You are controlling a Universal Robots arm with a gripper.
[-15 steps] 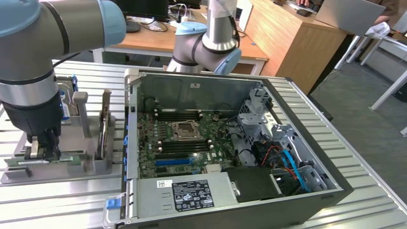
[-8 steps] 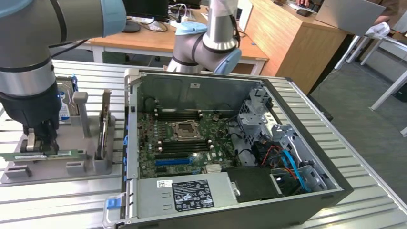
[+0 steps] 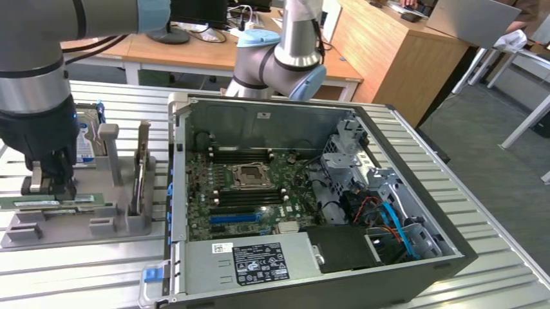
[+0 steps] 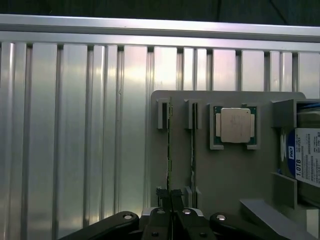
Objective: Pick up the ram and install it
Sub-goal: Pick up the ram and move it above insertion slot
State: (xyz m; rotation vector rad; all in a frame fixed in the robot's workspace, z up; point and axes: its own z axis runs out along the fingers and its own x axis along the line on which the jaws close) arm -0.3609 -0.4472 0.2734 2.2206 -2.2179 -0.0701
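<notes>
The ram (image 4: 170, 145) is a thin green stick held on edge above a slot of the grey holder (image 4: 225, 175). A second stick like it (image 4: 192, 150) stands in the slot beside it. My gripper (image 4: 170, 196) is shut on the middle of the first ram, with a dark fingertip pressed against each face. In the exterior view my gripper (image 3: 53, 185) reaches straight down onto the holder (image 3: 86, 225) at the exterior view's left, on the green ram (image 3: 35, 203), which is lifted just above the holder.
A square silver processor (image 4: 235, 125) and a blue-labelled hard drive (image 4: 305, 157) also sit in the holder. The open computer case (image 3: 413, 193) fills the middle of the slatted metal table (image 3: 481, 212), motherboard (image 3: 249, 187) exposed. A second robot arm (image 3: 279, 61) stands behind the case.
</notes>
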